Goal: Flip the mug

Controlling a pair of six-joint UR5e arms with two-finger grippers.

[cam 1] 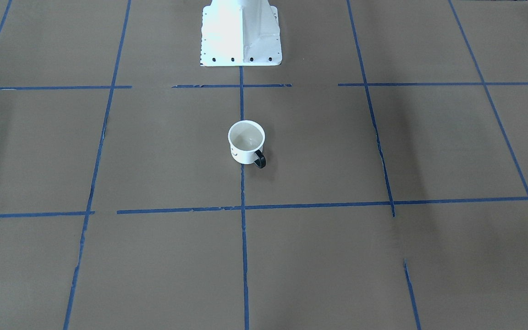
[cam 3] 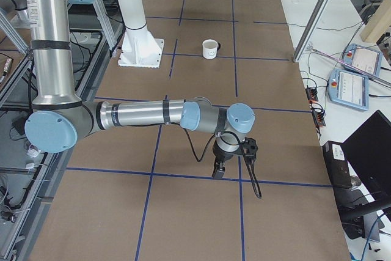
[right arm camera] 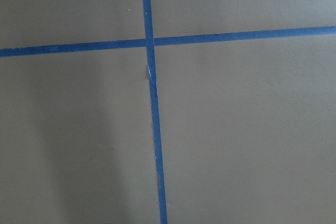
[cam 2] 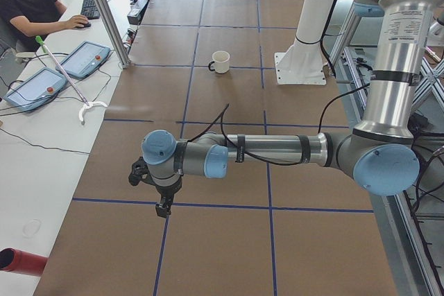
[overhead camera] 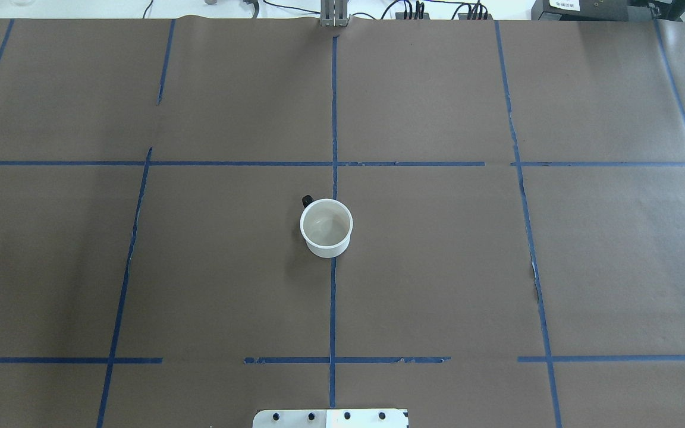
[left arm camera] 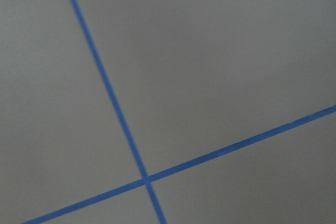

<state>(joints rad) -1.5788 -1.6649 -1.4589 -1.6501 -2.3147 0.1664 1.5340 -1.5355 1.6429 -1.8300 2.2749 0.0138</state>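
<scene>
The white mug stands upright, mouth up, at the table's middle on a blue tape line. Its black handle points away from the robot. It also shows in the overhead view, the exterior left view and the exterior right view. My left gripper hangs over the table far from the mug, towards the left end. My right gripper hangs far from it towards the right end. I cannot tell whether either is open or shut. Both wrist views show only brown paper and blue tape.
The white robot base stands just behind the mug. An operator sits at a side desk with control pendants. Aluminium posts stand at the table's far edge. More pendants lie on the desk beside the table.
</scene>
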